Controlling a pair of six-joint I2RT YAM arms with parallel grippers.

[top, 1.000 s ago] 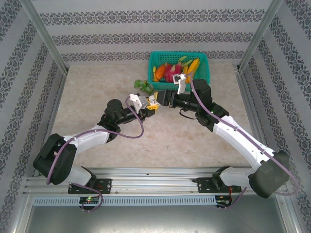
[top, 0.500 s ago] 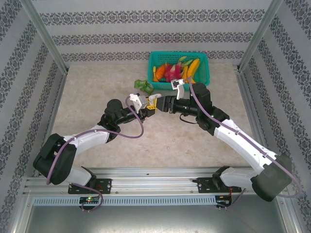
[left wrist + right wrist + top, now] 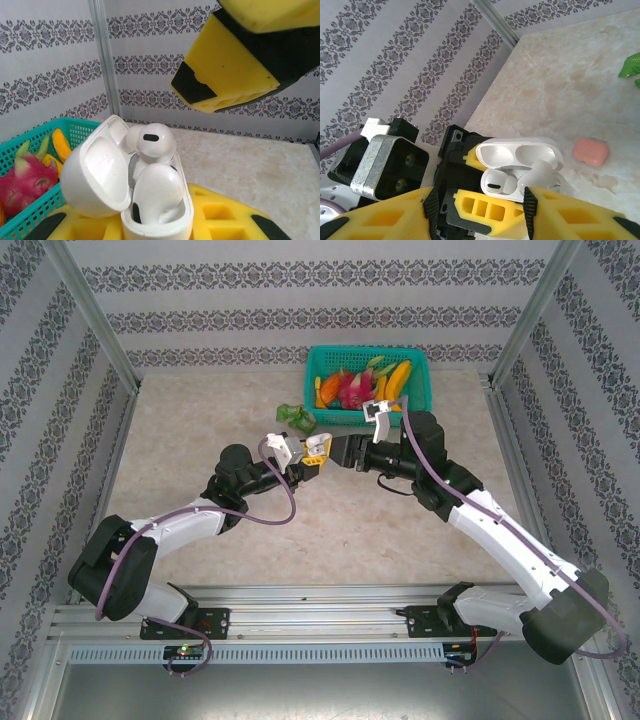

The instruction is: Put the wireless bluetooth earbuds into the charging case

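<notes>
1. Surroundings, top view: a teal basket [image 3: 424,380] of toy fruit stands at 1 o'clock from the two meeting claws, and a green toy [image 3: 295,418] lies on the table [image 3: 190,440] at 11 o'clock, near the basket's corner. In the right wrist view a salmon-pink case [image 3: 590,151] rests on the table at 3 o'clock from the white case, well apart from it.
2. Left gripper [image 3: 312,455]: clenched on the white charging case [image 3: 95,172], which is held above the table with its lid swung wide.
3. Earbuds: the seated earbud [image 3: 155,192] fills the nearer well. The raised earbud [image 3: 155,140] stands higher in the far well, not fully down.
4. Right gripper [image 3: 345,452]: at 3 o'clock from the left, its jaws are parted and grasp nothing. One yellow finger [image 3: 225,75] hangs above the raised earbud, apart from it.
5. Edges and room: patterned walls and a metal post [image 3: 105,65] bound the table. Bare surface spreads at 9 and 6 o'clock from the claws.
</notes>
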